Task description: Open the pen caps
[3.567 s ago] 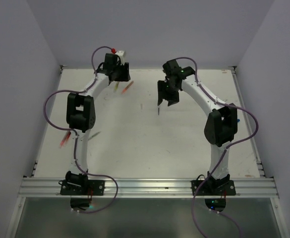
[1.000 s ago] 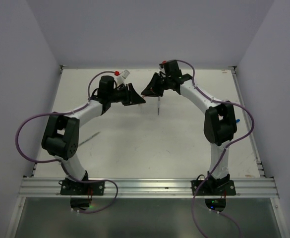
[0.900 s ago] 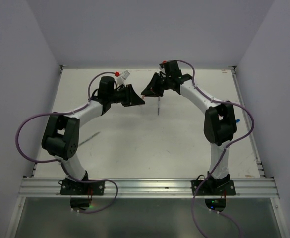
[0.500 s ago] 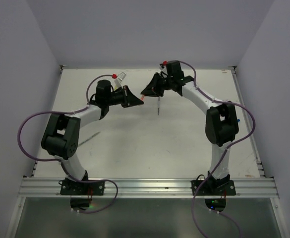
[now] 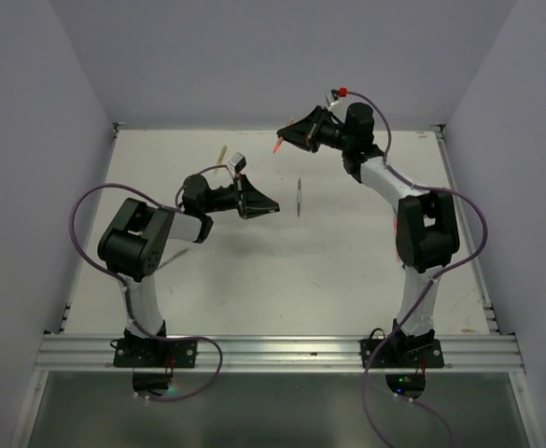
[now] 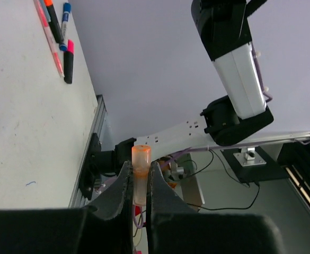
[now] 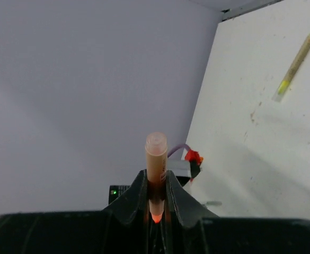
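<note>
Tabletop [image 5: 254, 271], left gripper [image 6: 140, 168] on cap [image 6: 141, 156], right gripper [image 7: 156, 177] on pen [image 7: 156, 153] (ends visible)

The white tabletop [image 5: 254, 271] carries faint marks. A thin pen [image 5: 298, 198] lies near its centre, and a pale pen [image 5: 221, 155] lies towards the back, left of centre. A pink pen [image 6: 50, 39], a highlighter [image 6: 68, 66] with a pink cap [image 6: 70, 46], and a blue-capped pen [image 6: 65, 10] lie grouped together.

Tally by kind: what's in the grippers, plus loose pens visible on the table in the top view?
Orange cap, clamped in the left gripper: 1
Orange pen body, clamped in the right gripper: 1
Loose pens on the table: 4 (pale yellow pen, thin dark pen, grey pen, pink pen)
Total: 6
</note>
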`<state>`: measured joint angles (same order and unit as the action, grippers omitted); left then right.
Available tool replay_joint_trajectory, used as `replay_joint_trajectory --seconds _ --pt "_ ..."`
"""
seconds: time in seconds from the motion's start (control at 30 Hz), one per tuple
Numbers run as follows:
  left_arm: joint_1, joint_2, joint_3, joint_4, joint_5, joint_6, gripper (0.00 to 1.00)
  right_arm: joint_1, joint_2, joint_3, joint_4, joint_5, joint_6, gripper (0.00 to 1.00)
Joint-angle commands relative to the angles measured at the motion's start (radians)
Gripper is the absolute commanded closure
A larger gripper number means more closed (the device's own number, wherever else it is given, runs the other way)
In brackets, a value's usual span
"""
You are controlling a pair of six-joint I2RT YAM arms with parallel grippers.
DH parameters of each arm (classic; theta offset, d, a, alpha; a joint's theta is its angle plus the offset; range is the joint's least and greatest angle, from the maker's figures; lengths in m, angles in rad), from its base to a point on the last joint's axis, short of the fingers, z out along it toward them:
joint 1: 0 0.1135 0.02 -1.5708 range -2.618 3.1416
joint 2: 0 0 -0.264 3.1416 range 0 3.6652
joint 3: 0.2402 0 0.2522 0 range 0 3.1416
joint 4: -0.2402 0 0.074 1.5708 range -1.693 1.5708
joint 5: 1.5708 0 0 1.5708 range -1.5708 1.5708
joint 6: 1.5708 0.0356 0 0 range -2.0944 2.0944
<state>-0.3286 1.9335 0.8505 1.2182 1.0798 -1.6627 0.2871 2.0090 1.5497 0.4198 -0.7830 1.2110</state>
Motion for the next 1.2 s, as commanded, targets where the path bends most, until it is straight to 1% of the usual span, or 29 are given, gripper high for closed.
replay_joint_trajectory --seconds 0.0,0.03,0.07,0.1,0.13,0.17,0.2,0.23,0.27,0.33,0.37,0.4,0.47,0.5,0.53,0.57,0.67,0.97,1.17 --pt "0.003 -0.031 -0.019 0.496 0.08 0.012 1.0 0.009 -0.026 0.067 -0.106 0.045 -0.052 1.0" --pt "0.006 -0.047 -0.027 0.269 0.075 0.082 1.0 0.011 -0.039 0.096 -0.231 0.098 -0.194 1.0" --pt "0.008 -0.095 -0.027 0.11 0.059 0.282 1.0 0.014 -0.039 0.13 -0.506 0.128 -0.265 1.0" --pt "0.008 -0.126 -0.01 -0.087 0.037 0.42 1.0 0.017 -0.039 0.166 -0.641 0.166 -0.336 1.0" --pt "0.008 -0.155 0.017 -0.308 -0.001 0.578 1.0 0.02 -0.038 0.218 -0.756 0.201 -0.444 1.0" --pt "0.005 -0.18 0.112 -0.755 -0.053 0.899 1.0 0.023 -0.041 0.231 -0.938 0.27 -0.488 1.0" --pt "-0.003 -0.197 0.169 -0.954 -0.202 1.032 1.0 0.027 -0.05 0.227 -1.002 0.298 -0.526 1.0" --pt "-0.025 -0.191 0.217 -1.194 -0.269 1.178 1.0 0.03 -0.061 0.213 -1.047 0.319 -0.578 1.0" --pt "-0.035 -0.173 0.276 -1.283 -0.381 1.208 1.0 0.038 -0.084 0.195 -1.113 0.365 -0.6 1.0" --pt "-0.05 -0.163 0.28 -1.351 -0.447 1.216 1.0 0.052 -0.113 0.132 -1.15 0.405 -0.646 1.0" --pt "-0.056 -0.165 0.271 -1.364 -0.53 1.218 1.0 0.075 -0.133 0.113 -1.176 0.442 -0.659 1.0" --pt "-0.065 -0.163 0.269 -1.382 -0.579 1.221 1.0 0.089 -0.136 0.086 -1.187 0.465 -0.674 1.0" --pt "-0.107 -0.15 0.278 -1.425 -0.668 1.238 1.0 0.133 -0.135 0.067 -1.226 0.507 -0.703 1.0" --pt "-0.139 -0.142 0.285 -1.453 -0.743 1.239 1.0 0.159 -0.133 0.05 -1.243 0.539 -0.711 1.0" --pt "-0.156 -0.142 0.283 -1.457 -0.744 1.242 1.0 0.159 -0.128 0.04 -1.244 0.545 -0.711 1.0" --pt "-0.173 -0.137 0.279 -1.461 -0.794 1.242 1.0 0.176 -0.128 0.027 -1.244 0.551 -0.711 1.0" --pt "-0.219 -0.131 0.256 -1.467 -0.88 1.235 1.0 0.211 -0.113 -0.005 -1.259 0.597 -0.726 1.0" --pt "-0.262 -0.094 0.229 -1.504 -1.03 1.21 1.0 0.242 -0.07 -0.083 -1.277 0.708 -0.749 1.0" --pt "-0.274 -0.051 0.254 -1.536 -1.075 1.209 1.0 0.244 -0.004 -0.097 -1.227 0.731 -0.746 1.0"
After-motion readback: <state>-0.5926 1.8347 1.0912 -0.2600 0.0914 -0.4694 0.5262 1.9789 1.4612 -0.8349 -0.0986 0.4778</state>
